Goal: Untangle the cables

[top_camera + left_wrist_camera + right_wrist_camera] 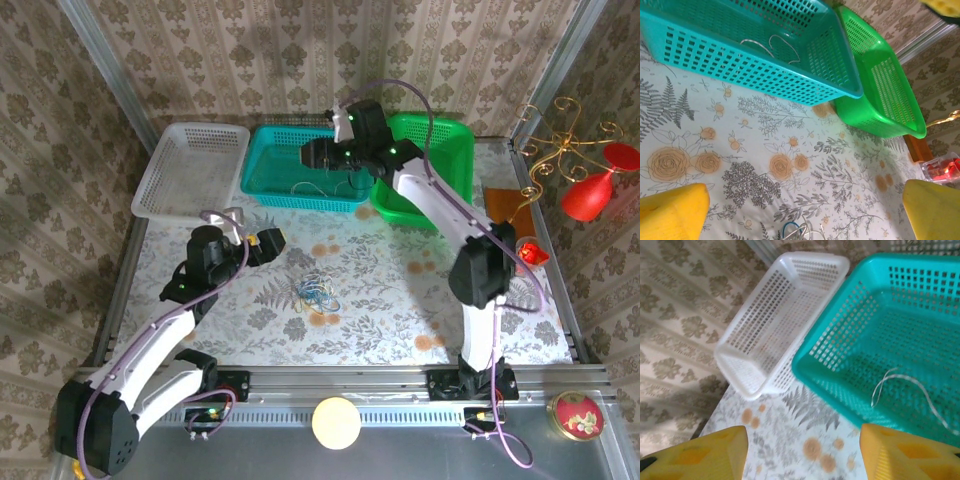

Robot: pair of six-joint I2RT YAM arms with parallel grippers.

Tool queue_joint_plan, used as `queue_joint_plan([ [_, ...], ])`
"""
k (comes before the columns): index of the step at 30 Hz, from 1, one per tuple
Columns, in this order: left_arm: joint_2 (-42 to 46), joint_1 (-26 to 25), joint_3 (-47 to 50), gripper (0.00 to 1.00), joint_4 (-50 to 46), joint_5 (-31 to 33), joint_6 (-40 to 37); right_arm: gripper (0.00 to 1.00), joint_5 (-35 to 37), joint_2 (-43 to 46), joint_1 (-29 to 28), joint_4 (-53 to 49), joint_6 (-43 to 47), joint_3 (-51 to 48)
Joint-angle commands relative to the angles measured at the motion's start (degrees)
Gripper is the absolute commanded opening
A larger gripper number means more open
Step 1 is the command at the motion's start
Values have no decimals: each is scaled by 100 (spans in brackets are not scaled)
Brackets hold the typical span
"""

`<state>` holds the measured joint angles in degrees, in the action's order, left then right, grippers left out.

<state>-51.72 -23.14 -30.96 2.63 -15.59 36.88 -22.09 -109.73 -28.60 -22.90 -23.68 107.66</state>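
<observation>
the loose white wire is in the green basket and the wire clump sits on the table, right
No: the thin white wire lies in the teal plastic mesh basket, not the green plastic basket; the right wrist view shows it. The clump of thin coloured wires does sit on the floral-patterned table.

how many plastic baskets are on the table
3: a white perforated plastic basket far left, a teal plastic basket beside it in the middle, a green plastic basket on the right, partly covered by the right arm.

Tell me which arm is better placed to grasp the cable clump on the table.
Probably left: the open left pincer hangs near the clump, while the right pincer is above the teal basket.
</observation>
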Motion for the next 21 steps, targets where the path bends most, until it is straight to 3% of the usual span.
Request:
queue_joint_plan([
  [1, -52, 39, -34, 100, -65, -245, 113, 62, 152, 820, -160, 523, 58, -1234],
  [10, -115, -198, 82, 100, -139, -326, 216, 59, 586, 2566, -570, 1458, -352, -4704],
  [14, -268, -556, 3, 100, -270, -190, 144, 54, 601, 2464, -699, 1940, -626, -5516],
  [18, -421, -826, 37, 100, -225, 17, 165, 44, 393, 2003, -795, 2335, -874, -5792],
  [21, -480, -915, 63, 100, -202, 103, 195, 41, 263, 1759, -855, 2656, -1043, -5985],
])
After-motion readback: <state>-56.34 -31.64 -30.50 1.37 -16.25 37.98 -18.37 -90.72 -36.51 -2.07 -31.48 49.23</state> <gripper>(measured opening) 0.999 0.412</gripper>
